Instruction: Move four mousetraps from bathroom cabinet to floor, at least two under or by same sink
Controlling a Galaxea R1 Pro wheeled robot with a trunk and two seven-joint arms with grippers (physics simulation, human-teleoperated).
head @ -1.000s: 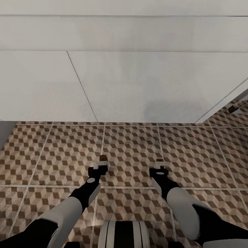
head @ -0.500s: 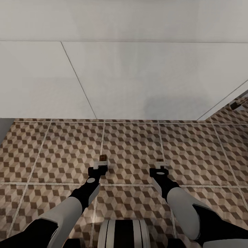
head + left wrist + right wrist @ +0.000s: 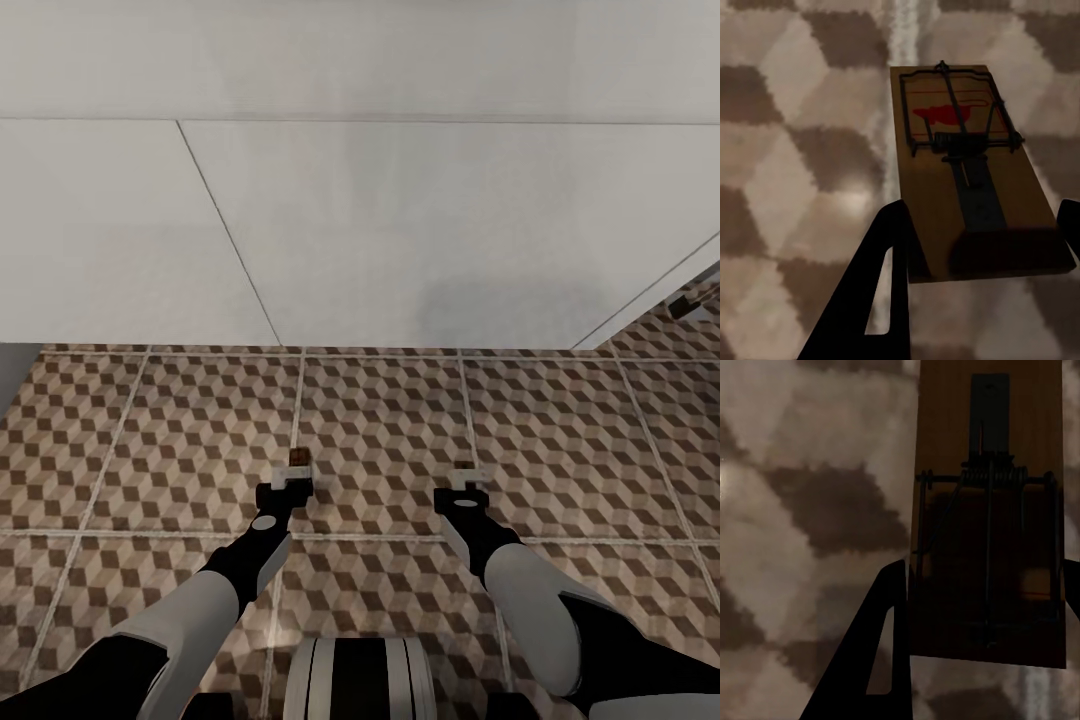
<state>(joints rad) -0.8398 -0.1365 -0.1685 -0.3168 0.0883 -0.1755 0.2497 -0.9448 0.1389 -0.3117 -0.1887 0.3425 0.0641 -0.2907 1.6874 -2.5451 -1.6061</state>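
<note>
Low over the bathroom floor (image 3: 380,430), my left gripper (image 3: 296,480) is shut on a mousetrap (image 3: 298,459) whose end sticks out ahead of the fingers. In the left wrist view the tan board with its dark spring bar (image 3: 967,180) sits between the two dark fingers (image 3: 881,292), close above the cube-pattern tiles. My right gripper (image 3: 466,482) is shut on a second mousetrap (image 3: 990,510), which shows between its fingers (image 3: 874,652) in the right wrist view. The white bathroom sink unit (image 3: 400,230) stands just ahead of both grippers. Its cabinet is in view.
The sink unit's flat white door panels span the whole width ahead, their base meeting the tiles about one tile beyond the grippers. A small dark-brown object (image 3: 683,307) lies on the floor past the unit's right corner. A grey strip (image 3: 12,375) borders the far left.
The whole view shifted slightly a second ago, so the camera moved. Both grippers and their mousetraps hold the same pose over the tiles.
</note>
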